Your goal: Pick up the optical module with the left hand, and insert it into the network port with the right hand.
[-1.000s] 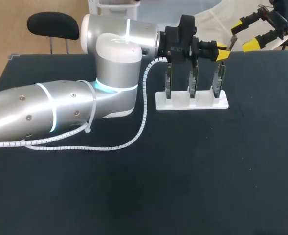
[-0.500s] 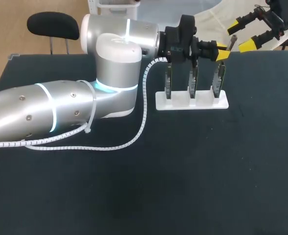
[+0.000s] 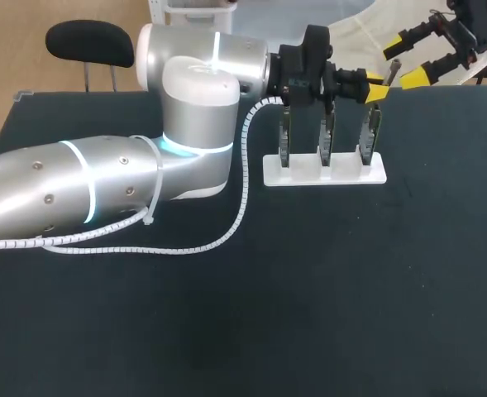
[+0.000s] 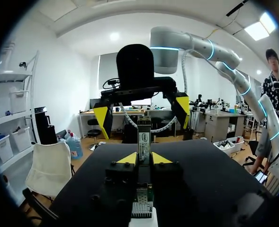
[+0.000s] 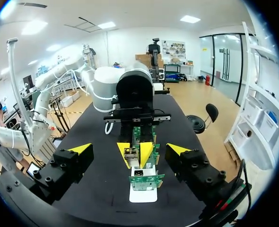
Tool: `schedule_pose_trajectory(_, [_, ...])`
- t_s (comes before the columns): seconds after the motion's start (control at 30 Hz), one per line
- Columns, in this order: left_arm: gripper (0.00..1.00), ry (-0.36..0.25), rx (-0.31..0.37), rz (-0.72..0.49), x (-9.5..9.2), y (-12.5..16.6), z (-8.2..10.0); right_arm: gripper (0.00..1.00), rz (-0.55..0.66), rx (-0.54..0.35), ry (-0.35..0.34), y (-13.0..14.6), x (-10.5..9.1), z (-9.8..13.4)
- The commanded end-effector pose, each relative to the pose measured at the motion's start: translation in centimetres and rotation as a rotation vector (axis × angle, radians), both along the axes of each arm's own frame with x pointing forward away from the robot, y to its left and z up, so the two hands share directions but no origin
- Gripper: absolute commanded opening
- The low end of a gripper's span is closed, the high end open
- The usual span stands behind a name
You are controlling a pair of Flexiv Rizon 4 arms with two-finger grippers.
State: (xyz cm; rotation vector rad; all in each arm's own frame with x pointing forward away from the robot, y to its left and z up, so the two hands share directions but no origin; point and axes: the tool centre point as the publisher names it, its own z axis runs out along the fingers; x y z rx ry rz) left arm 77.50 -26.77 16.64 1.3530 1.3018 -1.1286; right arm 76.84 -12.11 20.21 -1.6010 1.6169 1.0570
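Observation:
My left gripper (image 3: 378, 88) is above the right end of the white stand (image 3: 326, 172) and is shut on the optical module (image 3: 394, 69), a slim grey bar that sticks out past its yellow tips. In the left wrist view the module (image 4: 144, 140) stands upright between the tips of that gripper (image 4: 144, 158), over a circuit board with a metal network port (image 4: 141, 201). My right gripper (image 3: 410, 59) hangs wide open just beyond the module, facing it. In the right wrist view the module (image 5: 130, 152) lies between the spread yellow fingers (image 5: 80, 149), untouched by them.
Three green circuit boards (image 5: 144, 137) stand upright in slots of the white stand (image 5: 143, 195) near the table's far edge. A white spiral cable (image 3: 226, 236) trails from my left arm across the dark table (image 3: 326, 298).
My right gripper has shifted slightly towards the module, its yellow tips drawing a little closer to the left gripper. The left arm and the module have stayed still.

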Motion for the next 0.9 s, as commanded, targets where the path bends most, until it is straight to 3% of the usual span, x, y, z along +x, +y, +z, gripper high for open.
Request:
schedule_pose_trajectory(0.03, [0.0, 0.0, 0.002, 0.003, -0.1, 0.03, 0.03, 1.0, -0.015, 0.0, -0.009, 0.14, -0.45, 0.0])
schedule_pose_trajectory(0.23, [0.0, 0.0, 0.002, 0.003, -0.1, 0.03, 0.03, 0.98, -0.018, 0.002, -0.013, 0.27, -0.25, 0.09])
schedule_pose_trajectory(0.3, [0.0, 0.0, 0.002, 0.003, -0.1, 0.03, 0.03, 0.73, -0.018, 0.004, -0.014, 0.29, -0.19, 0.11])
schedule_pose_trajectory(0.33, [0.0, 0.0, 0.002, 0.003, -0.1, 0.03, 0.03, 0.28, -0.02, 0.004, -0.016, 0.3, -0.15, 0.12])
schedule_pose_trajectory(0.37, [0.0, 0.0, 0.002, 0.003, -0.1, 0.03, 0.03, 0.0, -0.021, 0.005, -0.017, 0.3, -0.14, 0.12])
schedule_pose_trajectory(0.9, [0.0, 0.0, 0.002, 0.003, -0.1, 0.03, 0.03, 0.0, -0.025, 0.004, -0.019, 0.08, -0.04, 0.08])
